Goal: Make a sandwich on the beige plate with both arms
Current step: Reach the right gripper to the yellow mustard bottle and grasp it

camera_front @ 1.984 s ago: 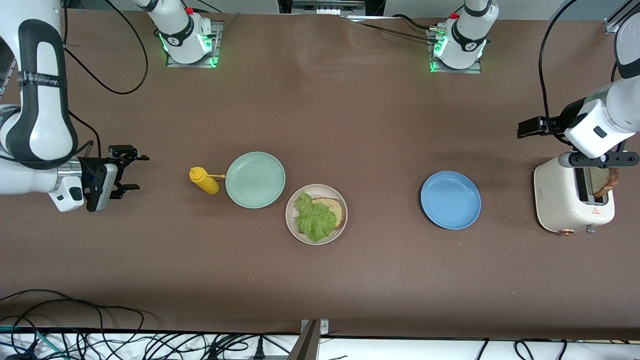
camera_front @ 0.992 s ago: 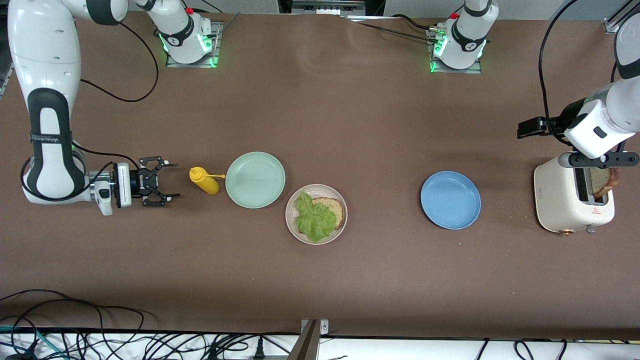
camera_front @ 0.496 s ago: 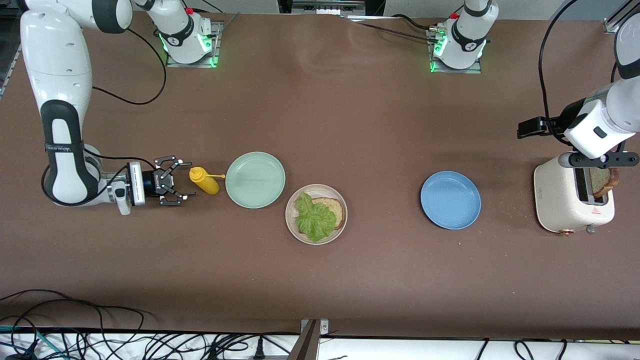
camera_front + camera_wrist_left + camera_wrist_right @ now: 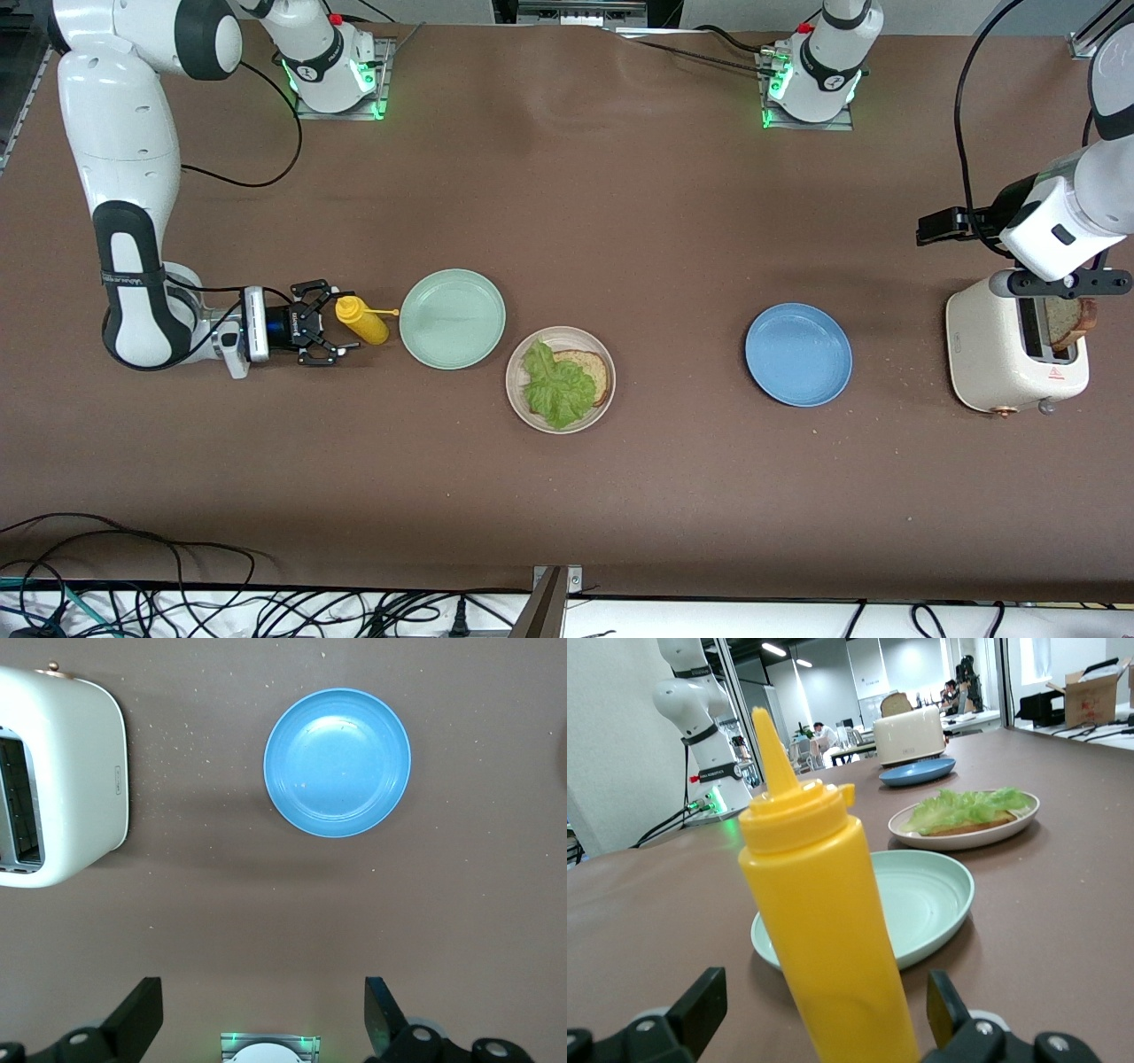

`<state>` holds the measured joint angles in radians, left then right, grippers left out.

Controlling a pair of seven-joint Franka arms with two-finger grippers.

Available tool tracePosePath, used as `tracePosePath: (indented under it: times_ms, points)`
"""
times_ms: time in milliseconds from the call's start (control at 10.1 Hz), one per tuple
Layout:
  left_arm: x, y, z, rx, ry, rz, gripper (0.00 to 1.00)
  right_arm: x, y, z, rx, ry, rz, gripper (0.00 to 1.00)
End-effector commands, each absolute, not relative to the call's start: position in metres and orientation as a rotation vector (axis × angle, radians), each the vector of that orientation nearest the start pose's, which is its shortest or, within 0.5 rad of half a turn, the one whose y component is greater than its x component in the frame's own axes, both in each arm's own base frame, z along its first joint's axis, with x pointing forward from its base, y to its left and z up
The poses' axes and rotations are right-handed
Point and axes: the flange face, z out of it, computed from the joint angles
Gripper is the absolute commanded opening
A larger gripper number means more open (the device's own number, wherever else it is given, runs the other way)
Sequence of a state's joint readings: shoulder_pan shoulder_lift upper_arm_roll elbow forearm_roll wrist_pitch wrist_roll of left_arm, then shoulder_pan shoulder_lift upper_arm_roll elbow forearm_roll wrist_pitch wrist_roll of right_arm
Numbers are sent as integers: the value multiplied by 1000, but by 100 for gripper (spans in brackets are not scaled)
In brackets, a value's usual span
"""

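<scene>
Table [image 4: 620, 221]: brown top, both arm bases along its top edge in front view.

Right arm [image 4: 124, 177] reaches down toward its own end of table, wrist low and horizontal. Left arm [image 4: 1063, 221] is up over the toaster [image 4: 1010, 354], waiting.

Toaster: white, at left arm's end of table, one brown bread slice [image 4: 1067, 321] sticking up out of a slot.

Plates, 3 in a rough row: blue plate [image 4: 798, 354] near the toaster, empty. Mint-green plate [image 4: 452, 318] toward right arm's end, empty. Beige plate [image 4: 560, 379] btwn them, just beside the mint one and a bit nearer front cam, rims nearly touching.

Sandwich so far: one bread slice [image 4: 595, 370] flat on beige plate, lettuce leaf [image 4: 555, 388] on top covering most of it. No top slice on it yet.

Right gripper [image 4: 341, 325]: jaws spread wide, one finger each side of the yellow squeeze bottle [image 4: 361, 320], not clamped on it. Right wrist view has the bottle [image 4: 833, 930] upright, nozzle up, dead centre btwn the fingertips [image 4: 700, 1001], gaps both sides. Bottle stands just beside the mint plate, on right arm's side.

Left gripper [image 4: 261, 1014]: jaws released wide, nothing btwn them; its wrist view looks straight down at blue plate [image 4: 337, 762] and toaster [image 4: 62, 780].
</scene>
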<state>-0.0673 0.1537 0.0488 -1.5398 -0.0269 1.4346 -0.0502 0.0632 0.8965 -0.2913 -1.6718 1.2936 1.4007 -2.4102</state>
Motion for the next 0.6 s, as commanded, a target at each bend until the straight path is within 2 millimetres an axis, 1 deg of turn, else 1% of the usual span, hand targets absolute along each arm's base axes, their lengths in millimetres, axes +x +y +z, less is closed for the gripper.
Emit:
tracePosePath:
  times_ms: [0, 99, 198, 298, 397, 496]
  points:
    - [581, -15, 546, -3134, -24, 407, 100, 595, -2, 98, -1278, -1272, -864, 100]
    - [581, -15, 546, -3134, -24, 404, 100, 595, 1, 98, -1267, -1268, -869, 94]
    - [581, -15, 546, -3134, -24, 404, 100, 593, 1, 99, -1250, -1253, -867, 81]
    - [581, -15, 546, -3134, -24, 404, 100, 593, 1, 100, -1249, -1252, -867, 60]
    - [582, -15, 546, -3135, -24, 407, 100, 594, 1, 101, -1257, -1244, -859, 34]
    - [582, -15, 545, -3133, -24, 409, 100, 600, 4, 105, -1257, -1247, -868, 22]
